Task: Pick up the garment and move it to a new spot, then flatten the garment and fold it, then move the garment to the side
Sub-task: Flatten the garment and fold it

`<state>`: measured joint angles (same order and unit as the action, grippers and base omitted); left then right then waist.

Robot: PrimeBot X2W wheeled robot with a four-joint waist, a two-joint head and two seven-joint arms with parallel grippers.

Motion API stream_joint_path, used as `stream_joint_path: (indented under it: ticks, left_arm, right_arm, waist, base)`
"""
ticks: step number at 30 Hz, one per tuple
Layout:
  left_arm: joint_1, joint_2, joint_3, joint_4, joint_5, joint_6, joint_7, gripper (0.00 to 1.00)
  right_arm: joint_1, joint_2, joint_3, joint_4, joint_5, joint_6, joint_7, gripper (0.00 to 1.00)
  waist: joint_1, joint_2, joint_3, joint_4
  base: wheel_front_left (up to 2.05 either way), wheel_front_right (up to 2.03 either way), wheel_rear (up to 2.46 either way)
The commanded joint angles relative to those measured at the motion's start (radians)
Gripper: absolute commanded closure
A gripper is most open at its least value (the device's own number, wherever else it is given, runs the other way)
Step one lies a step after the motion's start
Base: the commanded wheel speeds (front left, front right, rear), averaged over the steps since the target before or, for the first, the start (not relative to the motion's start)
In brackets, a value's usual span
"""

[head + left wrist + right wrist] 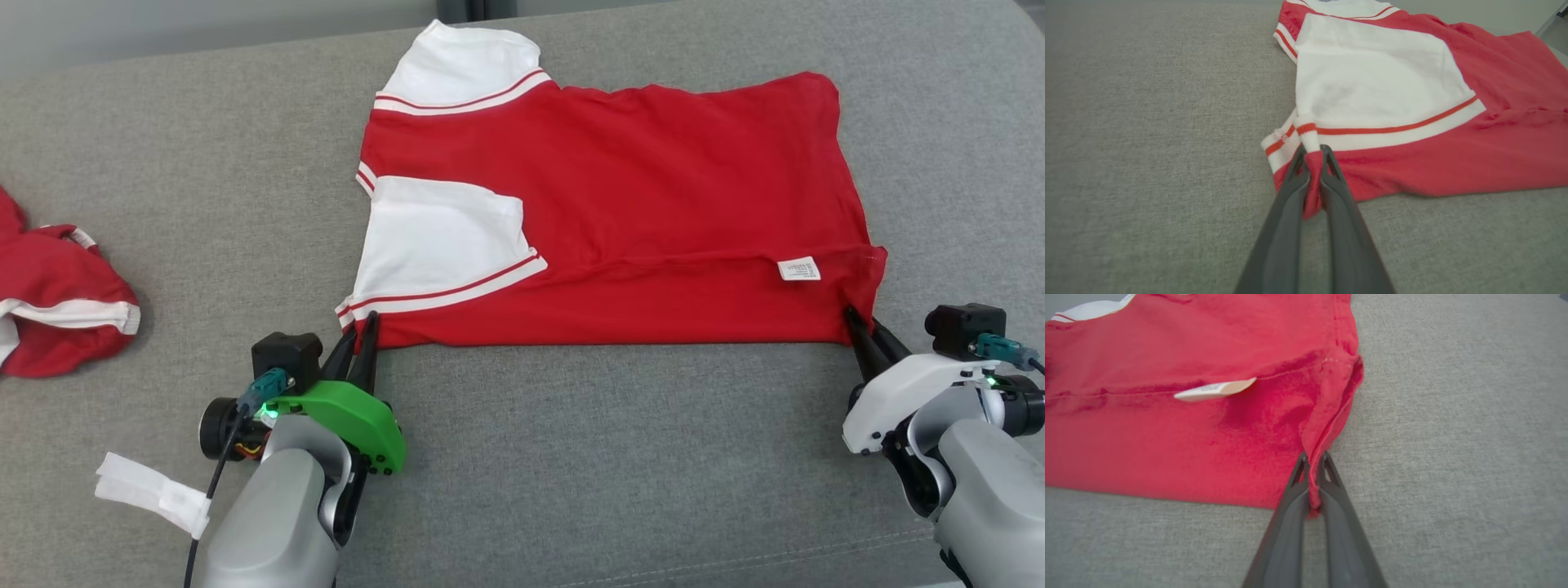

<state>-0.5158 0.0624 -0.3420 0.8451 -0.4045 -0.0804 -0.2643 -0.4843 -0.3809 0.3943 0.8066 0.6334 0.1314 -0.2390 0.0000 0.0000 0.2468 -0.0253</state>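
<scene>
The red garment (653, 204) is being shown spread out near the middle of a grey fabric surface (571, 457). This may be a sofa cushion, though that cannot be told for certain. The garment is lying sideways, with its two white sleeves towards the robot's left and its hem towards the right.

The near left corner, just below the nearer white sleeve (441, 237) with its red-striped cuff, is being gripped by the left tool (363, 322). In the left wrist view a small fold of red cloth and cuff is being squeezed between the two dark fingers (1286, 228), which are clenched on it.

The near right corner, at the hem, is being gripped by the right tool (853, 314). In the right wrist view a narrow ridge of red cloth is being pinched between the closed fingers (1339, 522), and the cloth is being drawn up into a crease there.

A small white label (798, 269) is being seen on the red cloth close to the right corner. The long near edge of the garment is being held fairly straight between the two tools.

Well apart, at the left edge of the head view, a second red and white cloth (57, 310) is lying crumpled. A white strip (151, 492) is stuck to the cable beside the left forearm.
</scene>
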Motion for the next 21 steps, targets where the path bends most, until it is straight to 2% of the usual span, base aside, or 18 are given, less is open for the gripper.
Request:
stream_joint_path:
  ticks: [1, 11, 21]
  left_arm:
    - [0.022, 0.011, 0.012, -0.012, 0.0, 0.003, 0.0, 1.0]
    - [0.21, 0.025, 0.086, -0.177, 0.003, 0.021, 0.0, 1.0]
    - [0.442, 0.015, 0.097, -0.342, 0.016, 0.042, 0.0, 1.0]
  right_arm:
    - [-0.006, 0.008, 0.008, -0.004, 0.012, -0.001, -0.01, 1.0]
    - [0.102, 0.01, 0.049, -0.061, 0.044, -0.001, -0.026, 1.0]
    - [0.289, -0.02, -0.015, -0.193, 0.045, -0.002, -0.026, 1.0]
  waist:
    - [0.0, 0.0, -0.023, 0.013]
    - [0.0, 0.0, -0.125, 0.052]
    - [0.0, 0.0, -0.184, 0.073]
  base:
    - [0.0, 0.0, 0.0]
    - [0.0, 0.0, 0.0]
    - [0.0, 0.0, 0.0]
